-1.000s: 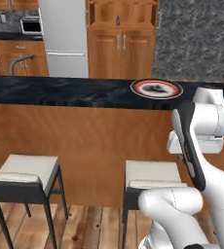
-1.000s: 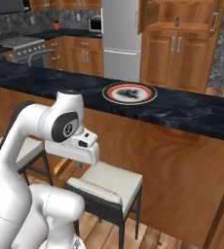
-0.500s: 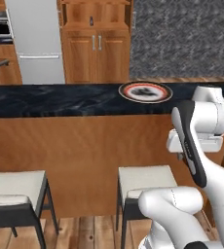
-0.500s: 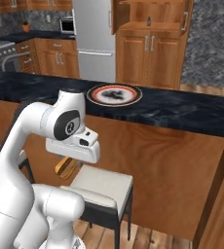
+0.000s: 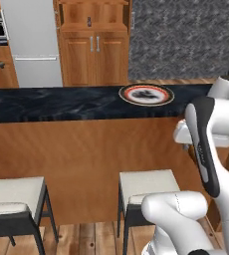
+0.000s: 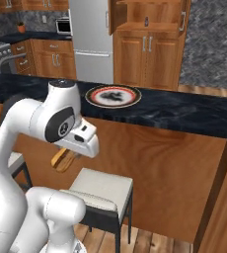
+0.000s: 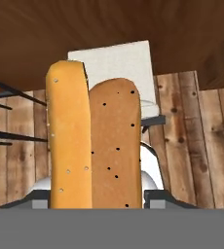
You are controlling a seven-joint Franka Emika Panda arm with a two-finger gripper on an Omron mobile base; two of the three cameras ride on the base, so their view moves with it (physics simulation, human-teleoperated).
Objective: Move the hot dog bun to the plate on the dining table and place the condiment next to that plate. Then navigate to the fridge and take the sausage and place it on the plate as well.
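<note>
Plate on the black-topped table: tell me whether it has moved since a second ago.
No. The plate stays put on the dining table; table and fridge slid across the picture with it, so the camera moved.

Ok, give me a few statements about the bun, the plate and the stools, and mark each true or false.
1. The hot dog bun is in the gripper. True.
2. The bun already lies on the plate. False: the plate on the dining table has no bun on it.
3. The plate sits on the black marbled top. True.
4. The fridge stands open. False: its doors are shut.
5. A cushioned stool stands below the table. True.
</note>
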